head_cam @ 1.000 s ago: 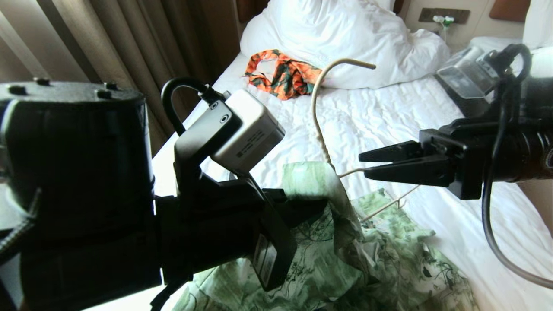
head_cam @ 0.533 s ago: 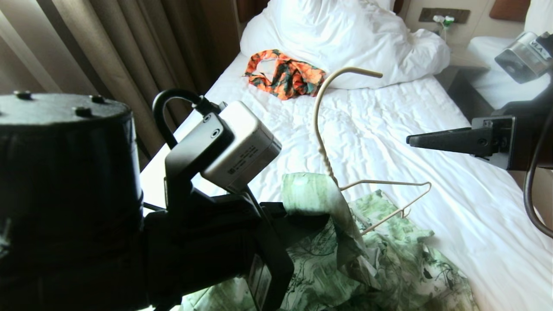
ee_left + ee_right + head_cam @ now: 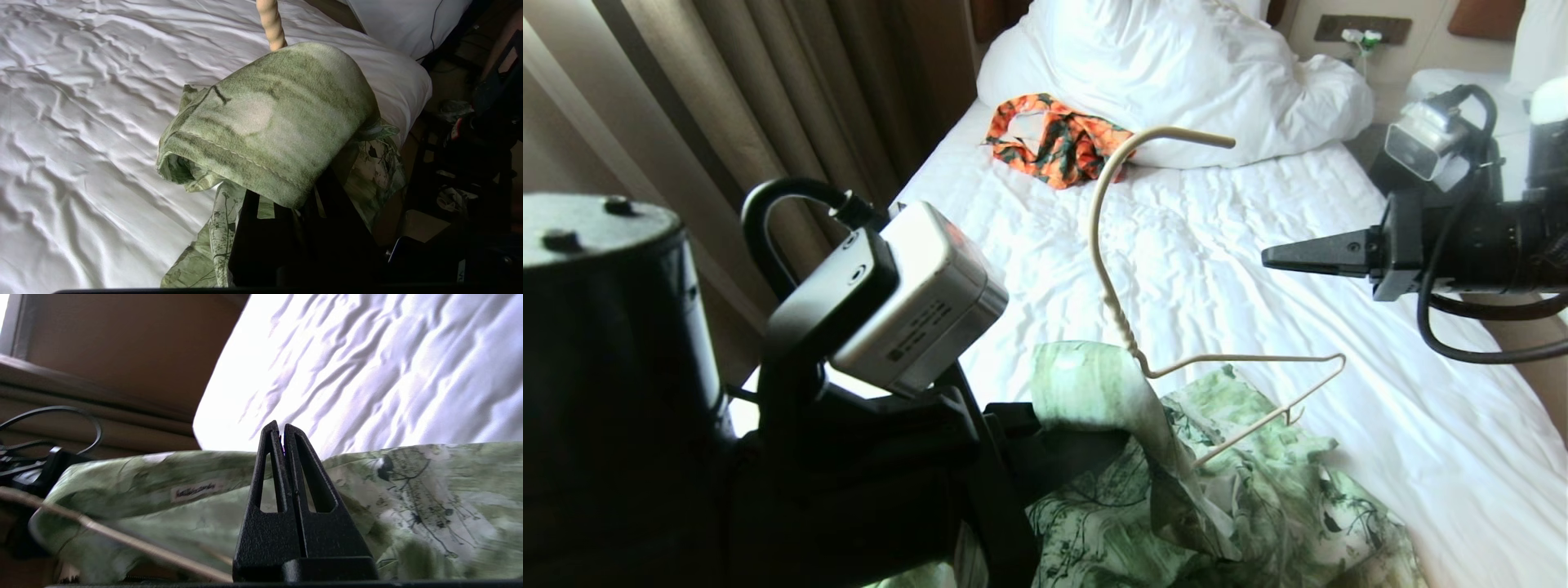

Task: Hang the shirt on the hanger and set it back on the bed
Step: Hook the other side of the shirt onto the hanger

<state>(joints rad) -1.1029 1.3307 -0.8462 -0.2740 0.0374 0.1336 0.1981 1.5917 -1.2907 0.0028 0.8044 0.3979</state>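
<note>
The cream wire hanger point(image 3: 1241, 357) stands upright over the bed point(image 3: 1258, 229), hook pointing right. The green leaf-print shirt point(image 3: 1258, 506) is draped over the hanger's left shoulder, and the rest lies crumpled on the sheet below. The hanger's right shoulder is bare. My left gripper point(image 3: 1086, 433) is shut under that draped fabric, holding the hanger up. In the left wrist view, the shirt point(image 3: 269, 118) covers the left gripper point(image 3: 294, 200) and the hanger's neck point(image 3: 271, 24) rises behind it. My right gripper point(image 3: 1267, 258) hangs shut and empty to the right of the hanger. The right wrist view shows the right gripper point(image 3: 282, 426) before the shirt point(image 3: 408, 498).
An orange-and-green garment point(image 3: 1058, 139) lies by the white pillows point(image 3: 1176, 73) at the head of the bed. Brown curtains point(image 3: 727, 98) hang along the left side. A second bed point(image 3: 1445, 82) shows at the far right. My left arm's camera point(image 3: 915, 294) fills the near left.
My right gripper has let go of the hanger's right shoulder, drawn back to the right and a little down, and shut. The left arm has shifted slightly left and back with the hanger.
</note>
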